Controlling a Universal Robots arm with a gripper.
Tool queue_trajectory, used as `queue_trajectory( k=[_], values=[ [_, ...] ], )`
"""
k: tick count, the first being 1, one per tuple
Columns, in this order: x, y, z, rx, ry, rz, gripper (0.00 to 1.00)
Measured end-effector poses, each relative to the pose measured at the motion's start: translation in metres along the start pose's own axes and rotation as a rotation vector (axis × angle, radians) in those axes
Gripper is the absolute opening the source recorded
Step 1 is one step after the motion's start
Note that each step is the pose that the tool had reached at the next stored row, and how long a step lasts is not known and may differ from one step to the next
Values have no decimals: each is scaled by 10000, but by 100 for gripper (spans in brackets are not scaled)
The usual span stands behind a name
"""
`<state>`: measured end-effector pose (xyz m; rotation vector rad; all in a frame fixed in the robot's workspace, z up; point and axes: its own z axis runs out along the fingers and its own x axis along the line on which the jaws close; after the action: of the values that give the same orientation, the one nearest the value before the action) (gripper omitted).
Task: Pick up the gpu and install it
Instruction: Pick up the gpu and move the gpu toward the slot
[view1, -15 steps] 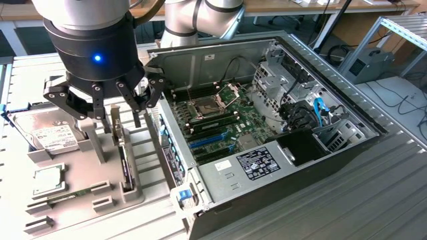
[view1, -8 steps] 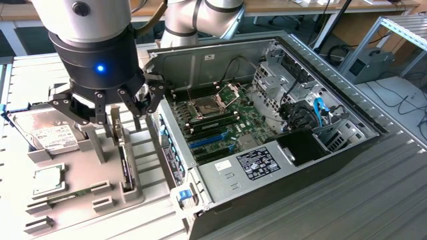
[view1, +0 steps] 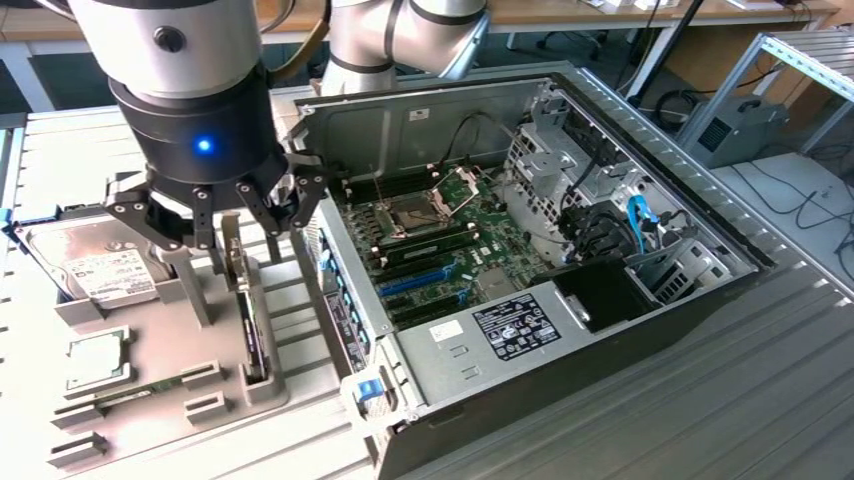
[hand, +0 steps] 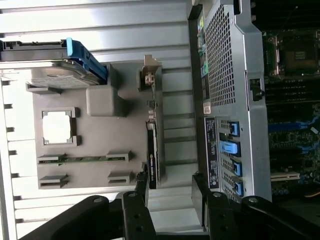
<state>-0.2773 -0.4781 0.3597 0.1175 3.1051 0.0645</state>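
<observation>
Above the grey holder (view1: 150, 340) on the worktop (view1: 310, 445), just beside the open case (view1: 694, 300), your tool (view1: 238, 235) hangs with its fingers (hand: 200, 192) spread wide and holds nothing. The gpu (view1: 248, 320) stands on its edge in the holder, with its upper end between the fingers. I cannot tell if one of them touches it.
</observation>
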Motion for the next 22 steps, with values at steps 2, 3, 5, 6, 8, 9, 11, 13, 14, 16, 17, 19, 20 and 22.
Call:
queue_trajectory(
  k=[2, 3, 5, 6, 8, 9, 11, 13, 14, 16, 17, 19, 20, 22],
  values=[
    [3, 15, 37, -1, -1, 0, 48],
    [5, 29, 70, 0, 1, 0, 48],
    [7, 44, 115, 0, 1, 0, 48],
    [8, 48, 132, 1, 1, 0, 48],
    [10, 58, 171, 0, 0, 0, 48],
    [11, 62, 188, 0, 1, 0, 48],
    [13, 72, 228, 0, 1, 0, 48],
    [15, 82, 264, 0, 0, -1, 48],
    [16, 87, 284, 0, 0, 0, 48],
    [20, 103, 334, 1, 1, 0, 48],
    [21, 108, 351, 0, 0, 0, 48],
    [25, 118, 387, -1, -1, -1, 48],
    [27, 123, 401, 0, 1, -1, 48],
    [30, 132, 429, 1, 1, 0, 48]
  ],
)
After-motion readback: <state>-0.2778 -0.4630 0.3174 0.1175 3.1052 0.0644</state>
